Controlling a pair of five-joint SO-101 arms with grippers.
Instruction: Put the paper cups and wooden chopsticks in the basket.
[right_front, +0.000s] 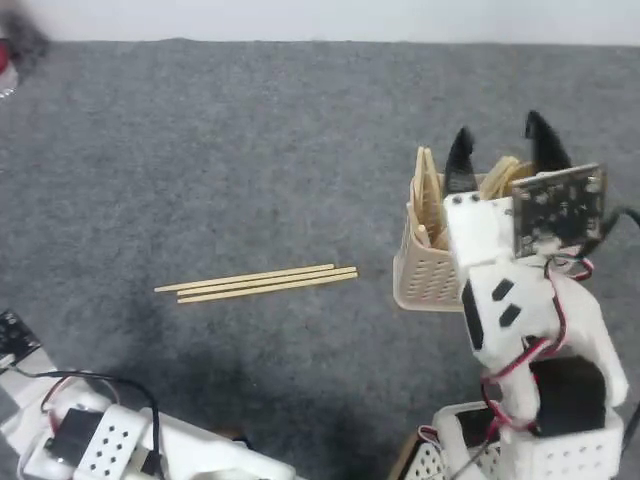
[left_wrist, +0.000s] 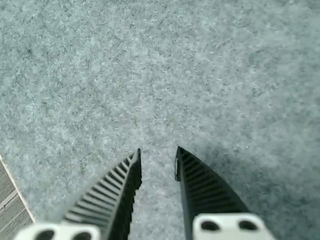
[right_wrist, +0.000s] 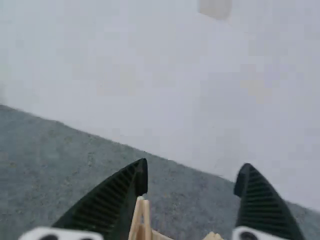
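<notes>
Wooden chopsticks (right_front: 256, 282), thin pale straight sticks, lie side by side in a loose bundle on the grey mat (right_front: 250, 150), whose surface is fuzzy and felt-like. They are well apart from the basket (right_front: 425, 275), which stands to their right on the same mat. The basket is cream plastic with a lattice wall of small openings. More sticks (right_front: 428, 190) of the same pale wood stand upright in it, leaning against its left wall and poking above the rim; their tips (right_wrist: 141, 217) show between the right gripper's fingers in the right wrist view. Other tan pieces at the far side of the basket are too hidden by the arm to name. The right gripper (right_front: 497, 135) hangs over the basket, its black ribbed, pointed jaws spread wide and gripping nothing, with a plain white wall (right_wrist: 150, 60) beyond the mat. The left gripper (left_wrist: 158, 152) hovers above bare mat, its ridged black jaws only narrowly parted, with nothing between them. A strip of wood-grain surface (left_wrist: 10, 210) borders the mat's edge beside it.
</notes>
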